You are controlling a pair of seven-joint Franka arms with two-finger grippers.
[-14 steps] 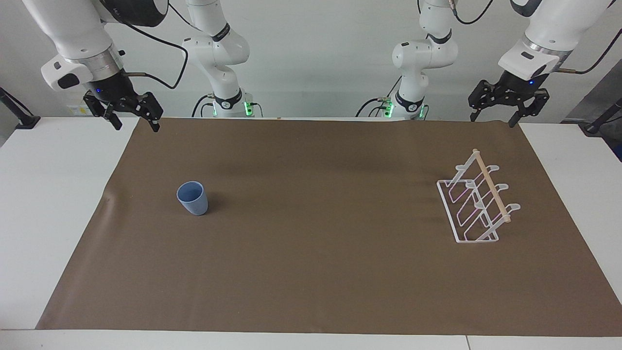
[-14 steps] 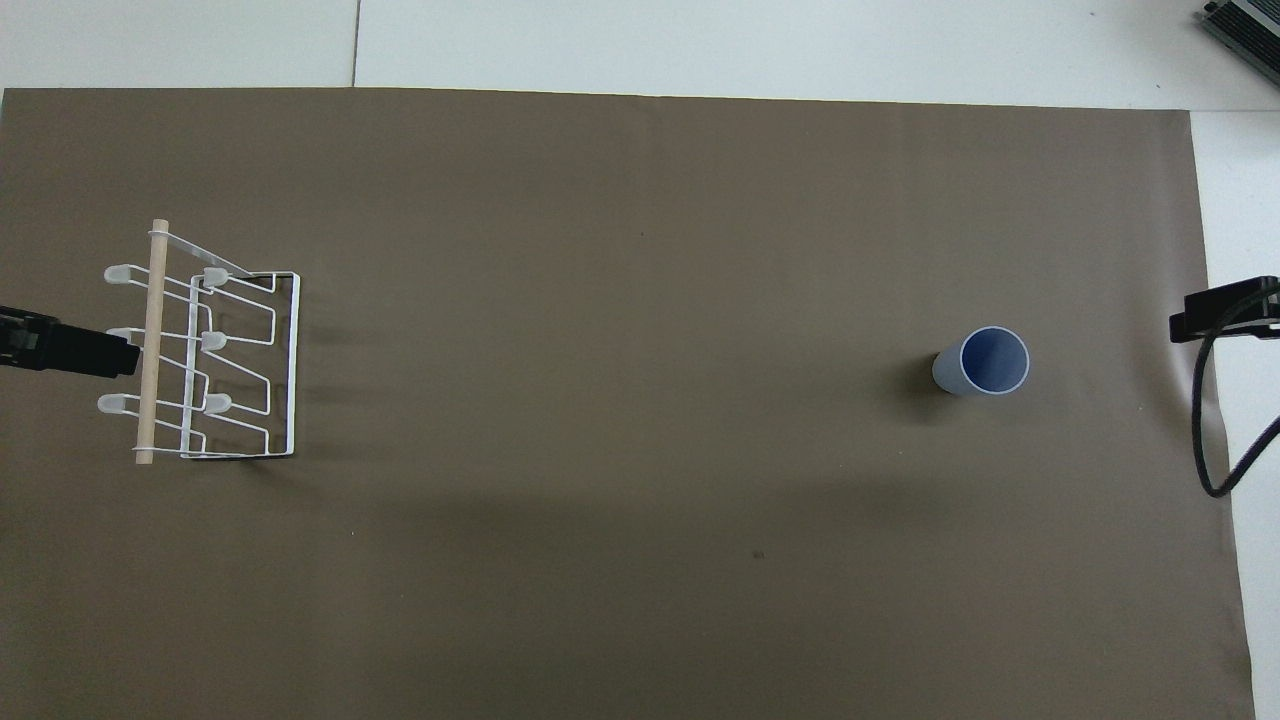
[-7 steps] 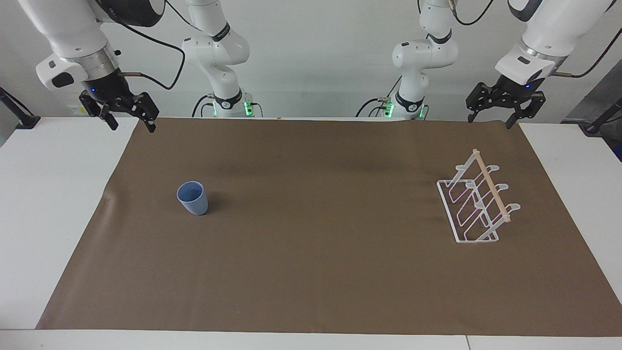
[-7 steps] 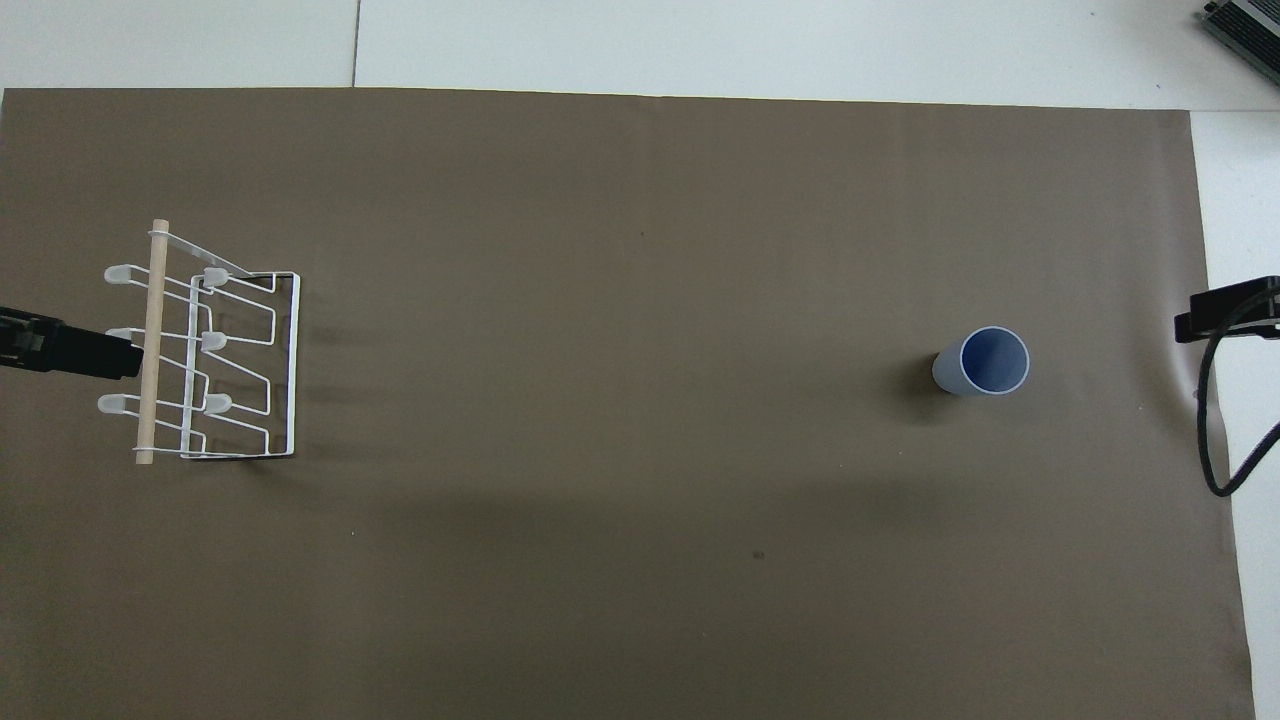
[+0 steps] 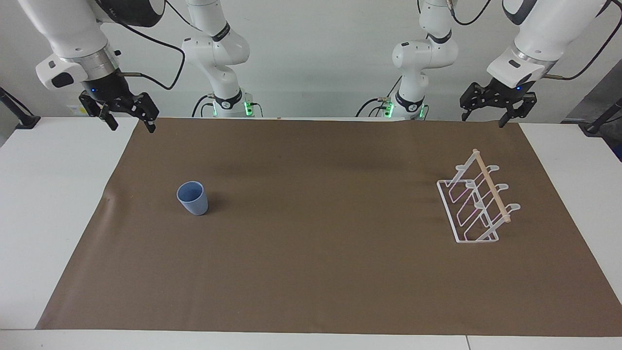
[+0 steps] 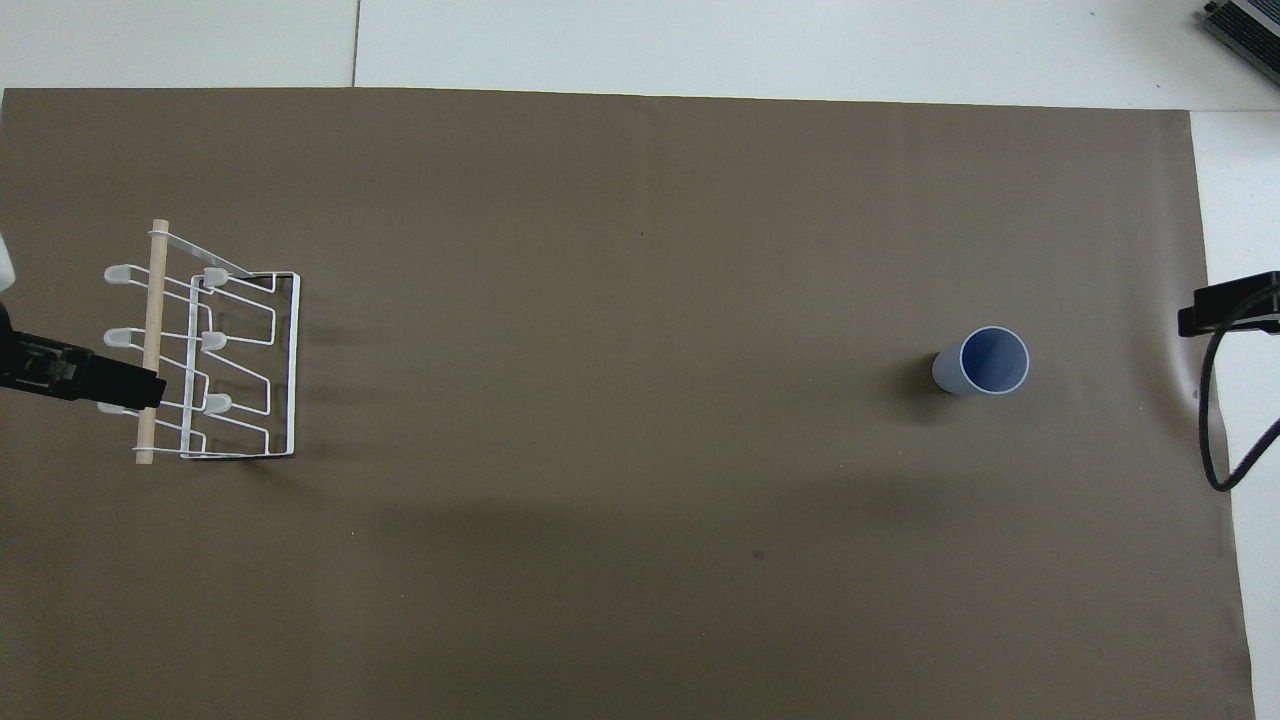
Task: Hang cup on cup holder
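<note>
The light-blue cup (image 5: pixel 192 198) stands upright on the brown mat (image 5: pixel 311 272), well apart from the white wire cup holder (image 5: pixel 478 199). Both the right gripper (image 5: pixel 129 116) and left gripper (image 5: pixel 488 109) hang empty, jaws spread, clear of it.

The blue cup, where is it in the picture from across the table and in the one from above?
Facing view: the cup stands upright on the brown mat, toward the right arm's end of the table.
Overhead view: the cup shows its open mouth, at the same end.
Shared landmark: the cup holder stands at the left arm's end in both views.
</note>
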